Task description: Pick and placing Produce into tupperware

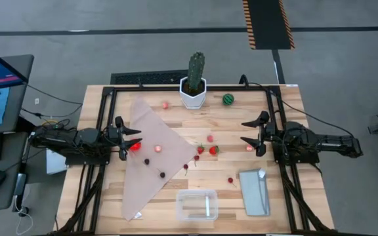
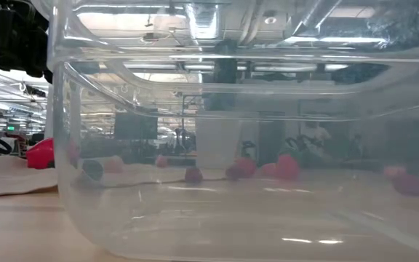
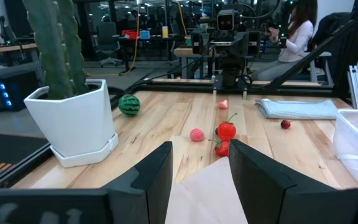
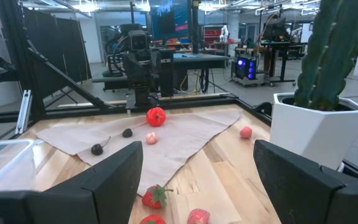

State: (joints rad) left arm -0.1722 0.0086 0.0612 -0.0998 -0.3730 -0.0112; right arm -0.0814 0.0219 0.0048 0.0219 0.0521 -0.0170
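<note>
The produce lies scattered on the wooden table: two strawberries [image 1: 207, 150], pink bits [image 1: 210, 138], dark cherries [image 1: 162, 174] and a green striped ball [image 1: 228, 99]. One red tomato-like fruit lies on the beige cloth [image 1: 153, 157] right under my left gripper [image 1: 135, 138]. That gripper hovers level at the table's left with a narrow gap between its fingers [image 3: 201, 149] and nothing in it. My right gripper [image 1: 254, 134] hovers level at the right, wide open [image 4: 197, 155] and empty. The clear tupperware [image 1: 197, 204] stands at the near edge; it fills the low view [image 2: 253, 145].
A tall cactus in a white pot [image 1: 194, 82] stands at the far middle. A flat grey-blue cloth [image 1: 254, 191] lies right of the tupperware. Black frame rails [image 1: 104, 118] run along the table's sides. A person sits in the room beyond [image 3: 294, 31].
</note>
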